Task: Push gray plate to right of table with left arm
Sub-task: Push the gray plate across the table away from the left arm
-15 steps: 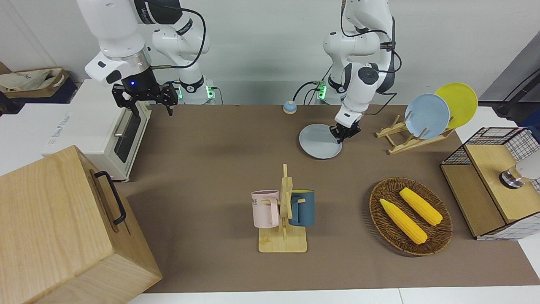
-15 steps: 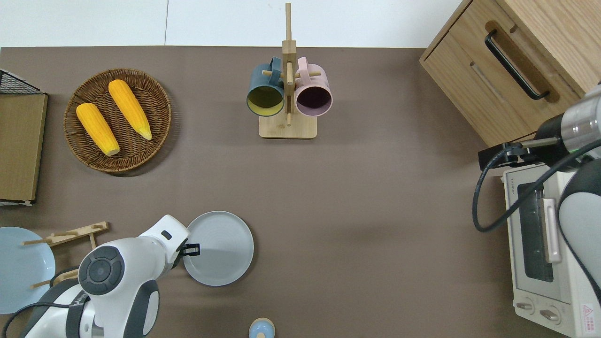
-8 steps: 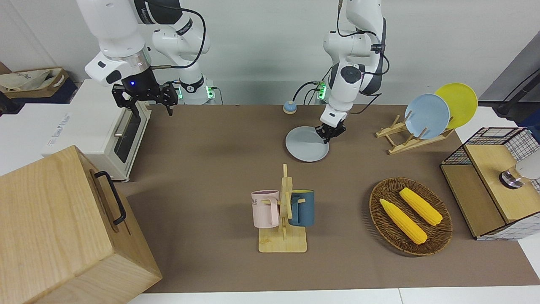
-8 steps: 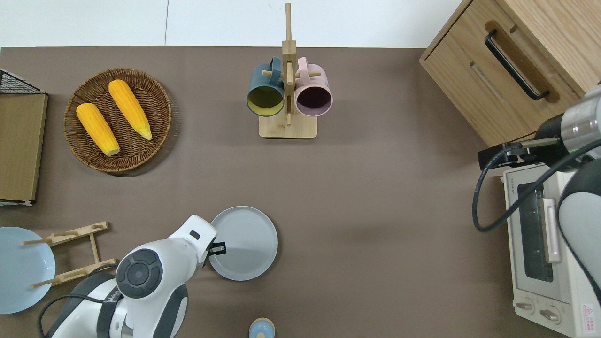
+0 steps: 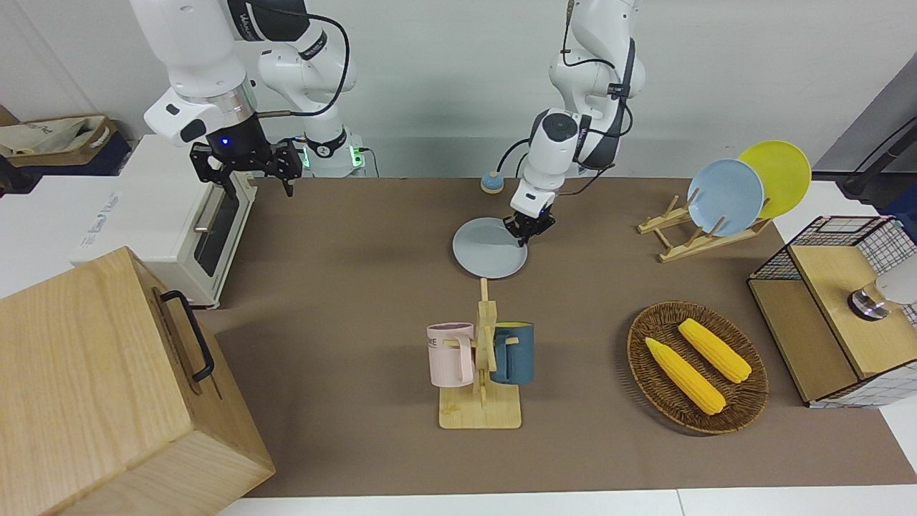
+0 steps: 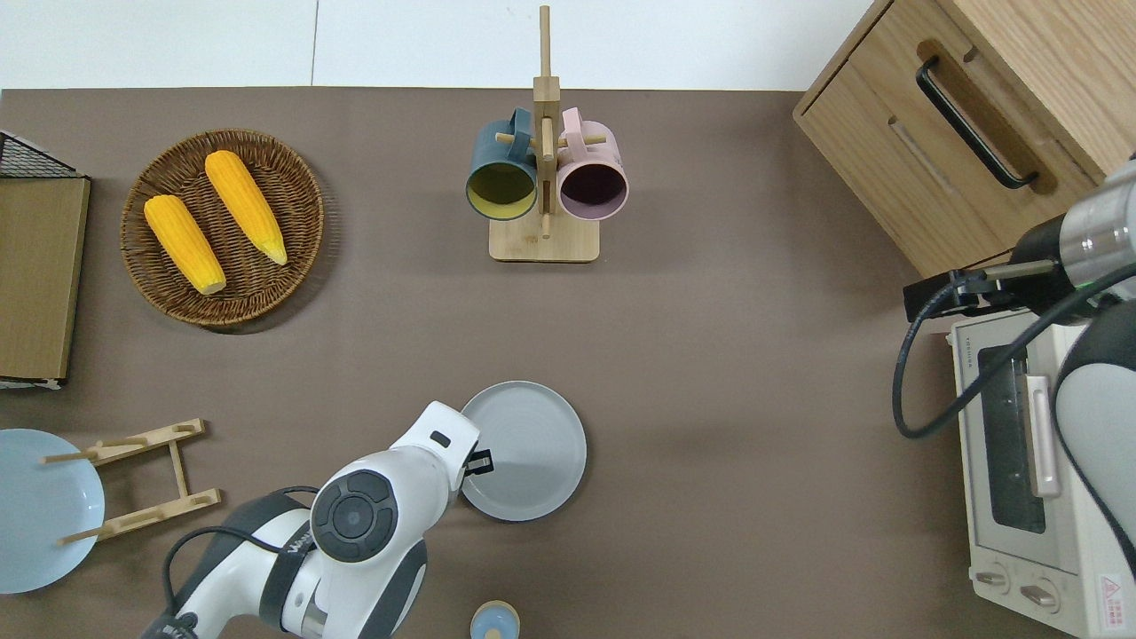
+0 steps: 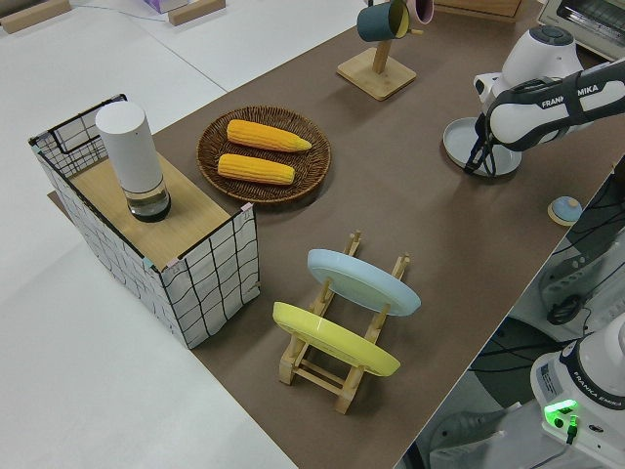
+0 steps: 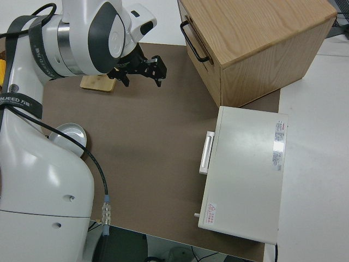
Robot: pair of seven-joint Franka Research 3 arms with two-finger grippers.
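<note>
Two white jointed arms: the right arm is parked, the right gripper [image 5: 247, 170] with its black fingers spread apart, holding nothing. The left gripper [image 5: 528, 228] is down at the rim of the round pale blue-gray plate [image 5: 488, 249], on the edge toward the left arm's end; its fingers are together, pinching the rim. Plate lies flat on the brown-matted table [image 5: 344, 301] about mid-width, nearer the robots than the wooden mug rack [image 5: 481, 373] with pink and dark-blue mugs.

My lab bench, mock kitchen: my two arms bolted at a matted table [image 5: 344, 236], toaster oven [image 6: 1034, 470], mug rack [image 5: 481, 373], plain white walls.
</note>
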